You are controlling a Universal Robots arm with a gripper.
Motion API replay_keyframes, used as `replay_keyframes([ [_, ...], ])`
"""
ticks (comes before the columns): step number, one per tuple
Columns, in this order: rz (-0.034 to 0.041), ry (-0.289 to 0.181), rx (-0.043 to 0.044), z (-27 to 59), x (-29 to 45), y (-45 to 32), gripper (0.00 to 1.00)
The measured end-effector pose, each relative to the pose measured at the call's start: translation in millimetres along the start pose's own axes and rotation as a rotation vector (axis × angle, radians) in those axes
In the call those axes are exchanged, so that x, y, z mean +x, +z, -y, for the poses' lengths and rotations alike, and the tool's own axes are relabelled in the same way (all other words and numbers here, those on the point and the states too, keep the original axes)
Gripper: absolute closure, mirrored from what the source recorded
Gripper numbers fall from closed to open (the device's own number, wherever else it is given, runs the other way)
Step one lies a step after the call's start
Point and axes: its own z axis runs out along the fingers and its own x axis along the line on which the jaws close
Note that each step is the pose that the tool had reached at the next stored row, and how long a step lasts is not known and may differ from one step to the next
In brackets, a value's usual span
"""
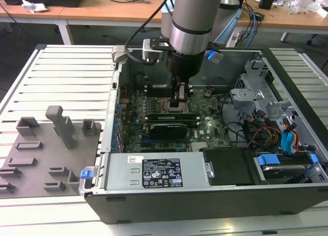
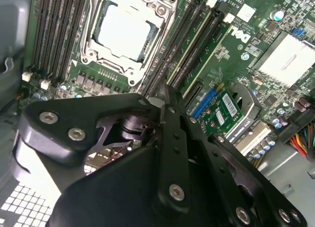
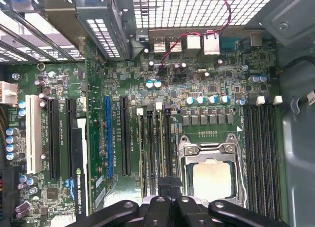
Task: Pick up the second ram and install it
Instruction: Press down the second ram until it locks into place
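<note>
Arm: the Universal Robots arm (image 1: 190,21) reaches down from above into the open computer case (image 1: 215,195), its wrist over the middle of the motherboard (image 1: 205,128)
Tool: the tool (image 1: 180,99) hangs low over the memory slots next to the processor socket (image 1: 163,104); in both wrist views its black fingers (image 3: 170,187) run together to a narrow tip, closed or nearly so, right at the slots
Tool, second wrist view: the black linkage and fingers (image 2: 170,118) point down at the slot bank (image 2: 189,49) beside the socket (image 2: 125,32)
Second ram: the second ram (image 3: 158,153) appears as a thin green strip standing on edge in the slots between the socket (image 3: 210,173) and the blue expansion slot (image 3: 109,138), directly under the fingertips; whether the fingers pinch it or only touch its top edge cannot be told
Same strip, second wrist view: a pale green edge (image 2: 194,52) runs along the slots away from the tool tip
Slot latches: white tabs (image 3: 159,106) sit at the far end of this slot bank
Other slot bank: four dark slots (image 3: 263,153) lie on the opposite side of the socket
Graphics card: a black card (image 1: 165,128) sits across the board, nearer the power supply (image 1: 154,172)
Tray: a grey plastic tray (image 1: 46,149) with upright blocks lies on the desk (image 1: 61,77) at the exterior view's left, well apart from the tool
</note>
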Motion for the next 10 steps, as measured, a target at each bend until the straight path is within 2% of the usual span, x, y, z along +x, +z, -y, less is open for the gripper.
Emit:
replay_keyframes([
  [1,-0.0004,0.000,-0.0004,8.3,-0.5,-0.1,0.89],
  [2,-0.0006,0.000,-0.0040,22.9,-1.2,0.3,0.89],
  [4,-0.0018,0.000,-0.0088,44.2,-2.2,6.1,0.89],
  [6,-0.0019,0.000,-0.0090,49.4,-2.4,9.4,0.89],
  [7,-0.0019,0.000,-0.0090,54.6,-2.6,14.2,0.89],
  [8,-0.0018,0.000,-0.0090,56.7,-2.6,16.9,0.89],
  [10,-0.0020,0.000,-0.0090,58.2,-2.4,27.9,0.89],
])
